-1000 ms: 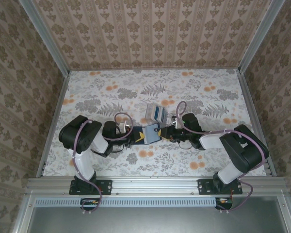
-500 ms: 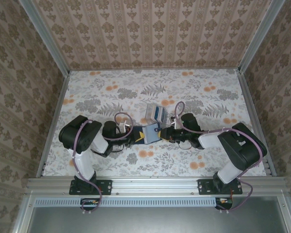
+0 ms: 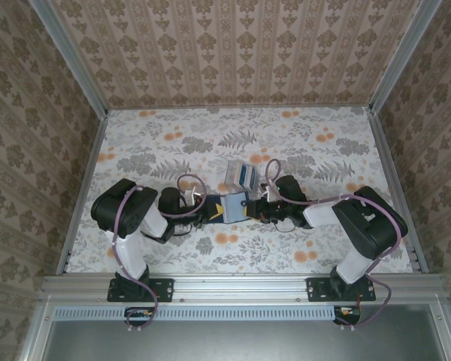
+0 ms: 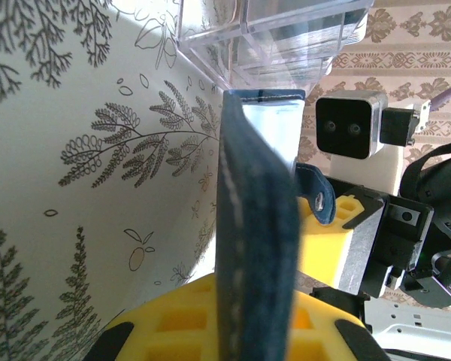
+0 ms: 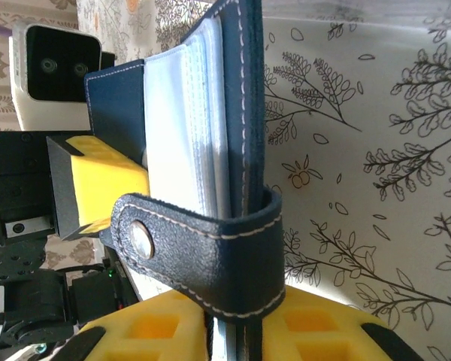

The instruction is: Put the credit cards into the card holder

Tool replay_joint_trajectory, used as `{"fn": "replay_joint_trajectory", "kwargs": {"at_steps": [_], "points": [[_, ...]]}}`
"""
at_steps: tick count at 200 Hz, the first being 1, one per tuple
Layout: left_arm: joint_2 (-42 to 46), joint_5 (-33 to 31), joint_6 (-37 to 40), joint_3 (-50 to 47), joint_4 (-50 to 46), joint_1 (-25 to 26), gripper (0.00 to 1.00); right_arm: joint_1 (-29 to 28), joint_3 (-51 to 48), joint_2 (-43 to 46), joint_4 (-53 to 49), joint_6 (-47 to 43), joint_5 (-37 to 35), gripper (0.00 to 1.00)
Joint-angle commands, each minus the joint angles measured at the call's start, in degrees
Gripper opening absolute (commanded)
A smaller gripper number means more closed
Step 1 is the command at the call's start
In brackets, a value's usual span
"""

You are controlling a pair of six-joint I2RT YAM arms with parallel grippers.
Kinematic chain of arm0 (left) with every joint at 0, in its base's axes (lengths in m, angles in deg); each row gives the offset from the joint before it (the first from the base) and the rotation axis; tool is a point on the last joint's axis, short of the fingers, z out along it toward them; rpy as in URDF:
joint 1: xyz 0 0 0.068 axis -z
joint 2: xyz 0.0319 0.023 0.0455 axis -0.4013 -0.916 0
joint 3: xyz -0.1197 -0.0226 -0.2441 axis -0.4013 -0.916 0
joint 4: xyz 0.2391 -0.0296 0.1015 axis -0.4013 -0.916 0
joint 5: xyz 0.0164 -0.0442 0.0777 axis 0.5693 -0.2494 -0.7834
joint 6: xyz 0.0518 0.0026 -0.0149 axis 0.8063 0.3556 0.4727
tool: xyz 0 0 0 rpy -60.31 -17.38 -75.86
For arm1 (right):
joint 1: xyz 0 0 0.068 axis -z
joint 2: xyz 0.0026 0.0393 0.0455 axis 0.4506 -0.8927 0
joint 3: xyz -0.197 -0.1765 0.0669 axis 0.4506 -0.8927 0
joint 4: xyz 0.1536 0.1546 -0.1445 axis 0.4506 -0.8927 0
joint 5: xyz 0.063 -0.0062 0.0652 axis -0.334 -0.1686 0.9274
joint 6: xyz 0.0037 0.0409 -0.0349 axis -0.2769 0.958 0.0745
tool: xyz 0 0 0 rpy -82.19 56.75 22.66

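Right wrist view: the right gripper (image 5: 222, 331) pinches the card holder (image 5: 246, 90) between its jaws, the left gripper (image 4: 252, 320) squeezes its far side likewise, and what fills its pale sleeves (image 5: 182, 128) is hard to see.

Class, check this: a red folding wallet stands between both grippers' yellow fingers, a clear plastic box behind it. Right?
Wrong colour: the folding wallet is dark navy blue, as the right wrist view shows. It stands between the left gripper and right gripper, clear plastic box behind.
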Motion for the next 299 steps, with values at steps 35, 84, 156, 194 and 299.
{"fn": "replay_joint_trajectory", "kwargs": {"at_steps": [35,84,156,194,299], "points": [[-0.3,1.4,-0.3,0.7,3.1,-0.2,0.0,-1.1,2.1,-1.2,-3.3,-2.7,-1.1,0.26],[-0.3,1.6,-0.5,0.9,3.1,-0.2,0.0,-1.7,3.2,-2.3,-4.5,-3.4,-2.0,0.29],[-0.7,1.5,-0.4,1.0,3.1,-0.2,0.0,-2.1,3.9,-3.8,-3.9,-3.1,-2.1,0.4],[-1.3,1.5,-0.2,0.8,3.1,-0.2,0.0,-2.2,4.1,-4.3,-3.0,-3.1,-1.5,0.44],[-3.2,0.8,0.7,0.5,3.1,0.1,0.0,-2.1,1.7,-3.2,-2.2,-1.7,-4.5,0.49]]}}
